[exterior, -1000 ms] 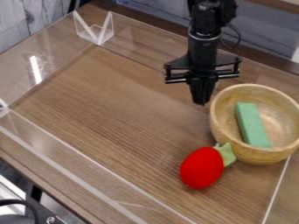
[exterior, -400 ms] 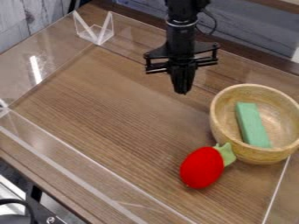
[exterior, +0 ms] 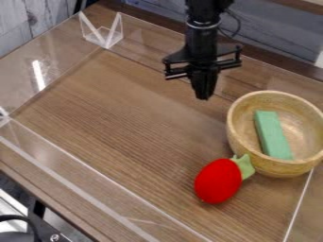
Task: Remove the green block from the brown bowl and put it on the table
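One green block (exterior: pixel 271 134) lay flat inside your brown bowl (exterior: pixel 245 106), at the table's (exterior: pixel 113 113) right side. Your gripper (exterior: pixel 203 92) pointed straight down, jaws clenched on nothing, above bare wood just left of the bowl's rim.

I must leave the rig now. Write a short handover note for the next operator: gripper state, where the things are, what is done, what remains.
Gripper: black, pointing down, shut and holding nothing, above the brown wood-grain table, to the upper left of the bowl and apart from it.
Light mint green rectangular block: lying inside the round tan wooden-looking bowl.
Red plush strawberry: on the table, its green leafy top against the bowl's outer wall.
Done: nothing yet; the block is not lifted.
Left: open the gripper, reach into the bowl, grasp the block, lift it out, set it on bare table.
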`<state>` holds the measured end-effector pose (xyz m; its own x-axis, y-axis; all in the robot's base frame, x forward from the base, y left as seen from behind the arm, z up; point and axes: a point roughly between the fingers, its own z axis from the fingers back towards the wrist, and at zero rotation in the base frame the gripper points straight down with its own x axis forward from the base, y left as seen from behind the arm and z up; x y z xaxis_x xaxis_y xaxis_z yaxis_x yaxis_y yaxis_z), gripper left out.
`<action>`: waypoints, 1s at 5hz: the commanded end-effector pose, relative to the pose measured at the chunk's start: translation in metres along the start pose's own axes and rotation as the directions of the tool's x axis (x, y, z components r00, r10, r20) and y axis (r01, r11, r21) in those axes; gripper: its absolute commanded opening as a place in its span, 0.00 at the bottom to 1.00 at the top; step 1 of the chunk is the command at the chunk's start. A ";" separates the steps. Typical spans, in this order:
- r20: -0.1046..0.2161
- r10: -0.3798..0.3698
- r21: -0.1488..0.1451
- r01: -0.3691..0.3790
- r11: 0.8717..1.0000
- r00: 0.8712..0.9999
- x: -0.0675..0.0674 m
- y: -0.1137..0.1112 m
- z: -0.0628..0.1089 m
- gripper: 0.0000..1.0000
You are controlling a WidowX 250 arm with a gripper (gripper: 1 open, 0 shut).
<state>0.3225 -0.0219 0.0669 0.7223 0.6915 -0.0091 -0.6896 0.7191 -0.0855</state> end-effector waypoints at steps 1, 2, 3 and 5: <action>0.039 -0.031 -0.033 0.032 0.999 0.999 -0.001 -0.005 0.011 0.00; 0.035 -0.053 -0.031 0.054 0.998 0.998 -0.005 -0.001 0.008 0.00; 0.028 -0.079 -0.050 0.080 0.996 0.997 -0.015 -0.010 0.013 0.00; 0.033 0.103 -0.090 -0.100 0.991 0.994 -0.031 -0.031 0.024 0.00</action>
<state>0.3116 -0.0594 0.0669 0.6381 0.7692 -0.0344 -0.7681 0.6330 -0.0963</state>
